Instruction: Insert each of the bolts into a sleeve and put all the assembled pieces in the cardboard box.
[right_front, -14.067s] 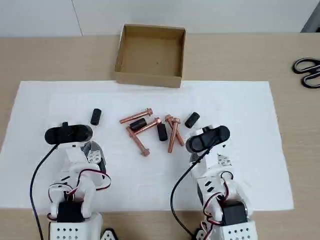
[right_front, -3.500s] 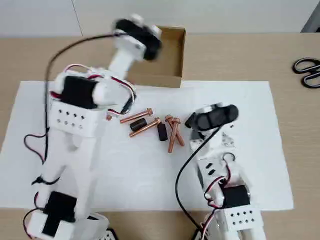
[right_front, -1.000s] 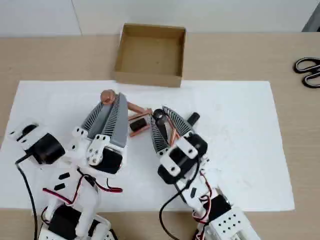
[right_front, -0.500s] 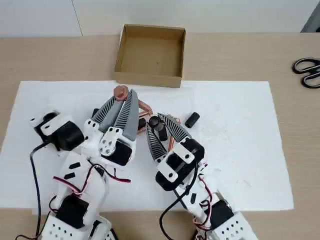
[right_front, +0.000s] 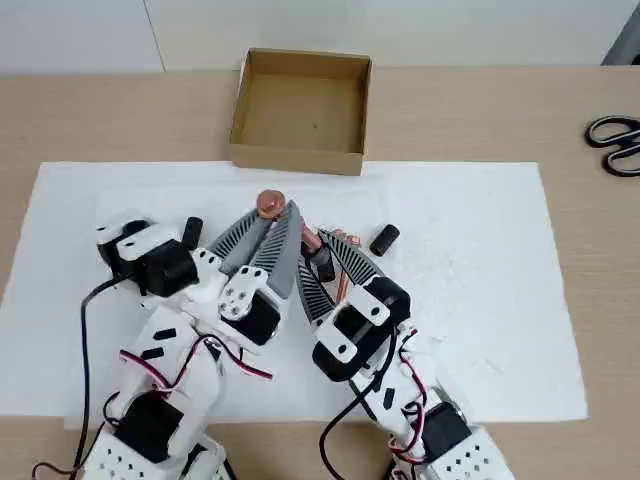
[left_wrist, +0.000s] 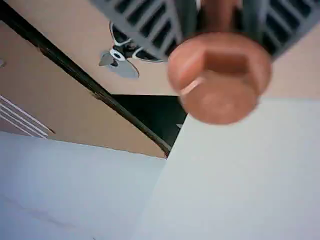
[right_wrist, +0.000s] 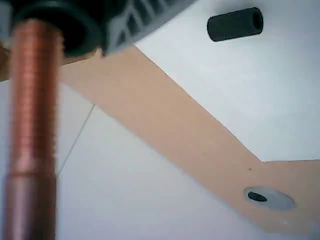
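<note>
Over the middle of the table (right_front: 100, 110) lies the white sheet (right_front: 480, 300), and at 12 o'clock from it stands the cardboard box (right_front: 300, 158), which has nothing inside. So I judge that no assembled piece is delivered yet, and the task is at its first pairing.

My left gripper (right_front: 273, 216) is clenched on one bolt (right_front: 268, 204); in the left wrist view its six-sided head sticks out beyond my fingers. My right gripper (right_front: 322, 250) is closed around a black sleeve (right_wrist: 75, 22), at 3 o'clock from the left one and just beside it. In the right wrist view the threaded shaft of the bolt meets the mouth of this sleeve; whether it is already some way inside, I cannot tell.

Other bolts (right_front: 345, 240) lie partly hidden under my right fingers, so I cannot count them. On the sheet waits a loose sleeve (right_front: 192, 232) at 9 o'clock from the left gripper, and a second loose sleeve (right_front: 384, 239) at 3 o'clock from the right gripper.

What is left, as I judge it: to push this bolt fully in, to carry the piece to the box, then to do the same for the rest.
</note>
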